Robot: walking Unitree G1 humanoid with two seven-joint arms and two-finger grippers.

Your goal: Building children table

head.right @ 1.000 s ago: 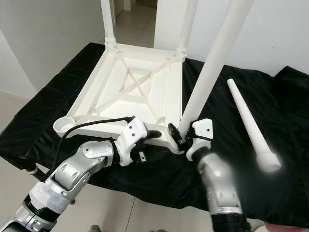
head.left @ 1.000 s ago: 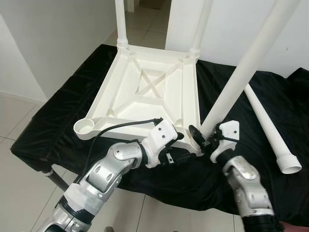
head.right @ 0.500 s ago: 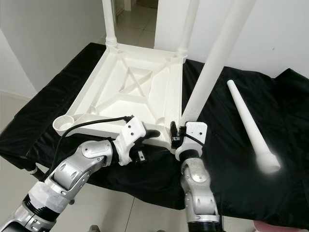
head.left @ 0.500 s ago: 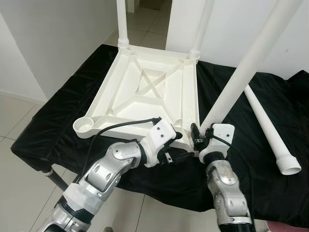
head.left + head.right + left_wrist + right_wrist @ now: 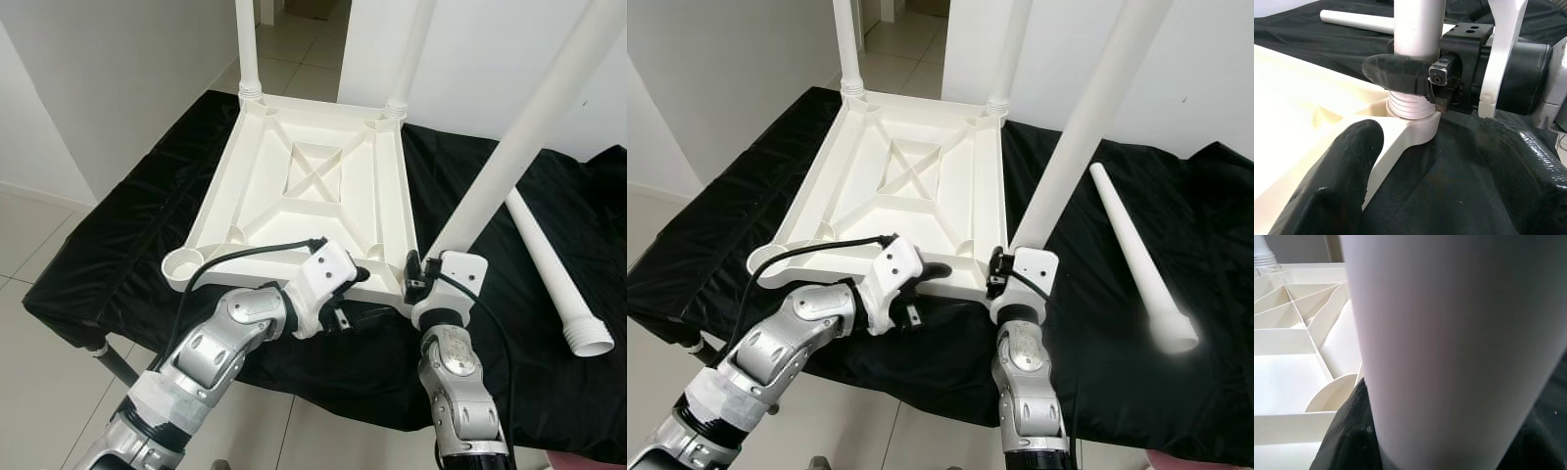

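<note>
Tiled floor, white walls, black-draped bench [image 5: 118, 264]. Head views: white tabletop [image 5: 313, 196] lies upside down on the cloth, two legs upright in its far corners, near-left socket [image 5: 181, 264] open. Third leg [image 5: 509, 147] stands tilted in the near-right corner. Right gripper [image 5: 419, 277] clamps that leg at its base. Left gripper [image 5: 358, 294] sits at the tabletop's near edge. Spare leg [image 5: 554, 279] lies on the cloth to the right.

Left wrist view: left fingers [image 5: 1337, 171] spread wide, straddling the corner socket; leg's threaded end [image 5: 1409, 105] sits in it, right finger [image 5: 1396, 73] pressed on the leg.

Right wrist view: leg [image 5: 1449, 347] close up, ribbed underside behind.
</note>
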